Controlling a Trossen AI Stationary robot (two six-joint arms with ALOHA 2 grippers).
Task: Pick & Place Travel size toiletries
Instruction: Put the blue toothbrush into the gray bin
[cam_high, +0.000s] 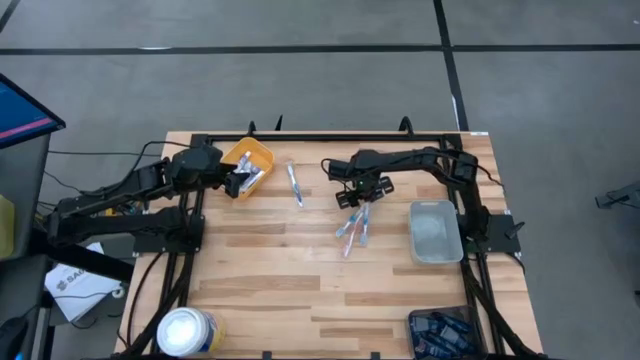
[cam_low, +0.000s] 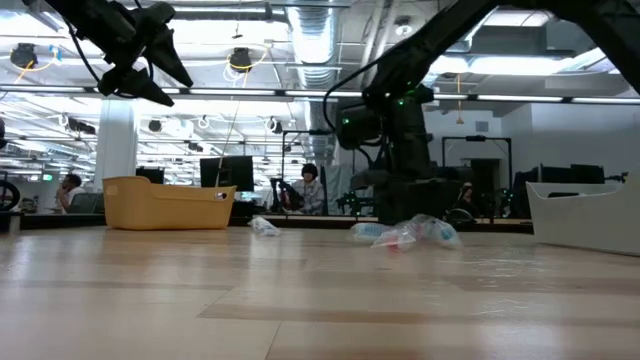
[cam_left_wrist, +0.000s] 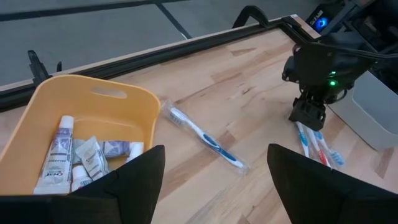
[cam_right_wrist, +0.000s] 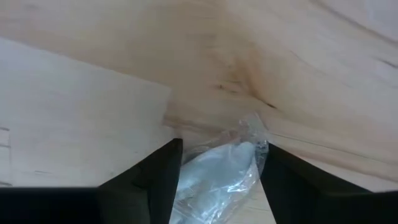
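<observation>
Right gripper (cam_high: 358, 197): I was low over the table (cam_high: 300, 290), at the upper end of the brush pile (cam_high: 354, 227). My fingers (cam_right_wrist: 155, 174) stood on both sides of a clear wrapper (cam_right_wrist: 221, 177); the wrapper was between them, but I cannot tell if they pressed it or only framed it.
Left gripper (cam_high: 240, 183): I hung above the near edge of the yellow bin (cam_high: 252, 153), fingers (cam_left_wrist: 134, 180) spread wide, holding nothing.
Brush pile: several wrapped toothbrushes with blue and red parts lay together on the wood, just beside the white tray (cam_high: 436, 232), not touching it as far as I saw.
Single brush (cam_high: 295, 185): one wrapped toothbrush lay alone on the table between the bin and the pile, apart from both.
Tubes (cam_left_wrist: 62, 154): small white tubes and sachets lay inside the yellow bin.
White tray: it stood to the right of the pile; its content I could not tell.
Tub (cam_high: 188, 331): a round white tub stood at the front left edge.
Black box (cam_high: 445, 333): it sat at the front right corner.
</observation>
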